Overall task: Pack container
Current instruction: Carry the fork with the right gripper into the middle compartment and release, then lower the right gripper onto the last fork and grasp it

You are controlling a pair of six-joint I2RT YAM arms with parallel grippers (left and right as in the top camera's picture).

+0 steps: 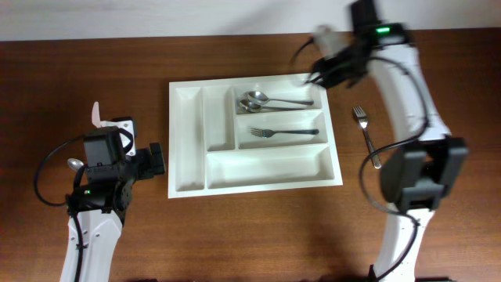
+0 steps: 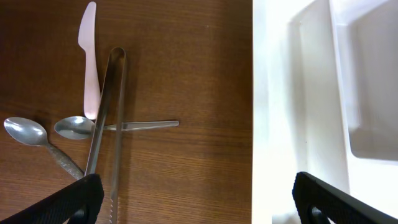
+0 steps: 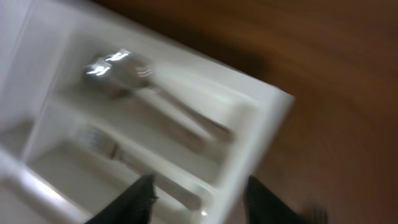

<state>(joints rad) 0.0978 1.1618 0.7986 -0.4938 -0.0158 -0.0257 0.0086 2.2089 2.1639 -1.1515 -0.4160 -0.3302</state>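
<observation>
The container (image 1: 266, 168) is a large white cutlery tray in the middle of the table. Its top long compartment holds two spoons (image 1: 258, 99) and its middle one a fork (image 1: 274, 132). The bottom long compartment and the two narrow upright ones look empty. My left gripper (image 1: 159, 160) is open and empty just left of the tray; in the left wrist view (image 2: 199, 202) its jaws straddle the tray's left rim (image 2: 267, 93). My right gripper (image 1: 319, 77) is open and empty over the tray's top right corner; the blurred right wrist view (image 3: 199, 199) shows the tray (image 3: 261, 118) and spoons (image 3: 118, 68).
A loose fork (image 1: 366, 137) lies on the table right of the tray. Left of the tray lie a pale plastic knife (image 2: 91, 56), metal tongs (image 2: 109, 124) and two spoons (image 2: 25, 130) (image 2: 81, 127). Part of the knife (image 1: 96, 113) shows beside my left arm.
</observation>
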